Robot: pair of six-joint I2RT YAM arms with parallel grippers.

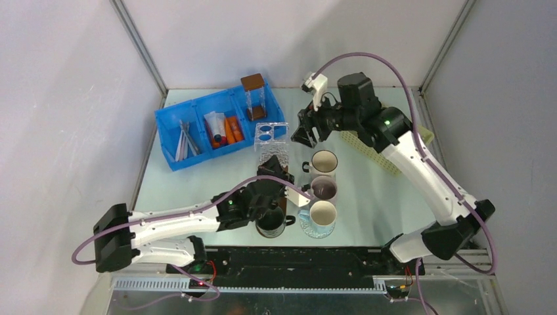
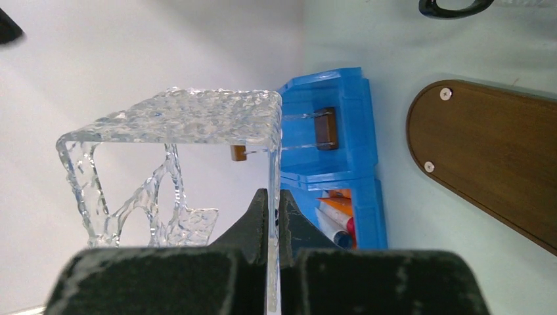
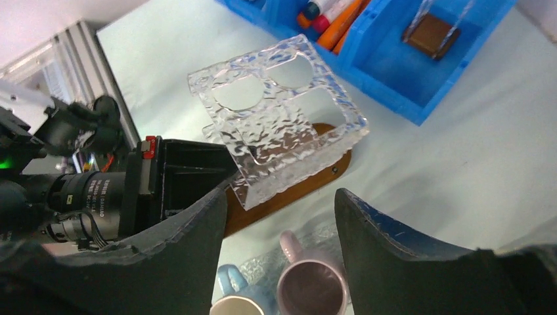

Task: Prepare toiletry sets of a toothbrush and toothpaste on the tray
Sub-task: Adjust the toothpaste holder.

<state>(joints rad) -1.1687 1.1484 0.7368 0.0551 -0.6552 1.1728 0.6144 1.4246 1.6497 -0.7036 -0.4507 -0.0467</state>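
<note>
Toothbrushes and toothpaste are in the bin, left and middle compartments. None are on the tray. Left fingers are pinched shut on one wall of the clear holder, just beside the tray; can't tell if it's lifted. Right fingers are part open and empty, above the mugs. My read: you're passing the holder to the right gripper. Keep it level, holes up, off the mugs. Release only once the right fingers grip it.
</note>
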